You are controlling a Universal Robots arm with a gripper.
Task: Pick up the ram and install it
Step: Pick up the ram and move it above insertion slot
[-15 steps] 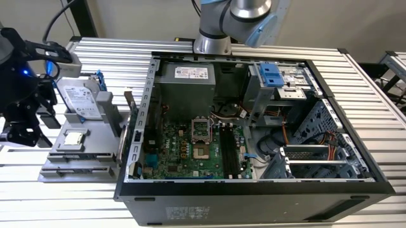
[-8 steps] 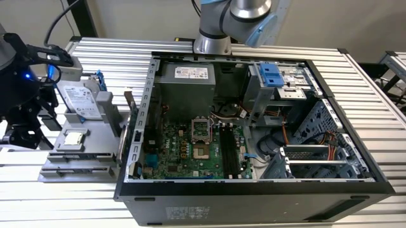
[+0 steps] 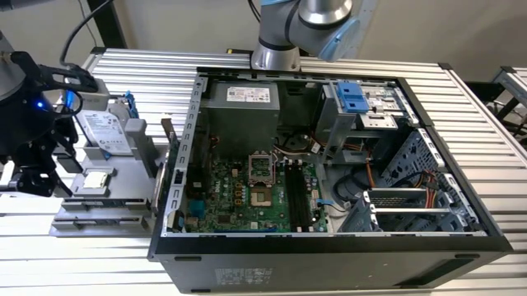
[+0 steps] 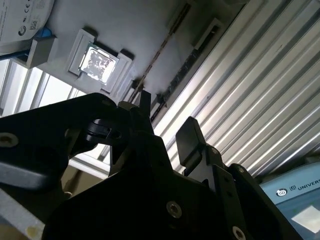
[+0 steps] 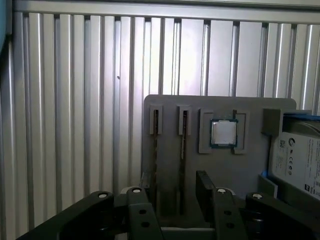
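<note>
We're at pick-up: pincer (image 5: 170, 189), apart and empty, hovers over the ram (image 5: 183, 150) at the exterior view's left; grasping calls for straddling it.

Matt black hand (image 5: 170, 182), ribbed metal table (image 5: 75, 100), matt tray (image 5: 170, 102).

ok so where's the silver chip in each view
Exterior view: chip on the grey tray, at the exterior view's left, beside the hard drive.
Second wrist view: chip in its square tray pocket, near the hard drive.
First wrist view: chip in its pocket, between two narrow slots and the hard drive.
Shared landmark: the hard drive.
</note>
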